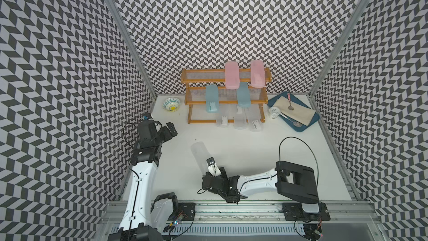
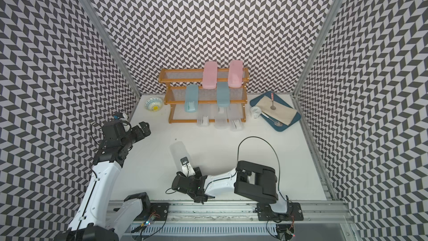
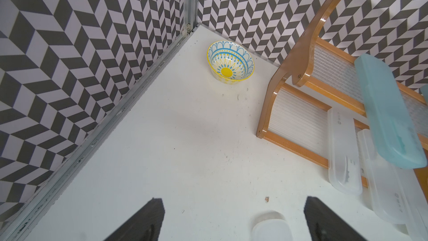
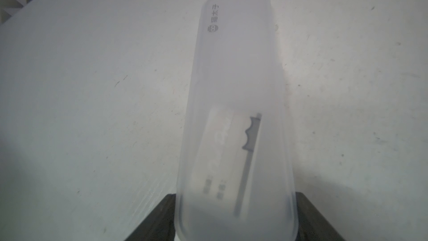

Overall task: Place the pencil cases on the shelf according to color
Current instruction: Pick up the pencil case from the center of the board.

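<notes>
Close to finished, judging by the shelf (image 1: 196, 87) at the far edge of the counter (image 1: 254, 158). Across its top tier, two pink cases (image 1: 232, 75) (image 1: 257, 74); across the middle tier, two light blue cases (image 1: 212, 98) (image 1: 243, 96); on the bottom tier, three clear cases (image 1: 222, 120) (image 1: 239, 121) (image 1: 254, 124) side by side, near ends poking out past the front rail. Seven of eight shelved so far, one colour to a tier. Left to place: the fourth clear case (image 1: 200, 154), out on the open counter toward the near edge, well apart from the shelf and slanted toward the far left corner. Right gripper (image 4: 235, 195) clamped on the near end of it, narrowed to the width of the case, a finger pressed against each long side in the right wrist view. Hard to say whether lifted clear of the counter or only tipped up at the far end. Left gripper (image 3: 234, 205) spread wide and holding nothing, hovering by the left edge and aimed toward the far left corner and the patterned bowl (image 3: 230, 63). Probably remaining: carrying this last case to the bottom tier and laying it beside the other clear ones, most likely in the free stretch at the left end. Worth watching there: the overhanging end of the left blue case just above that gap, easy to knock on the way in.
</notes>
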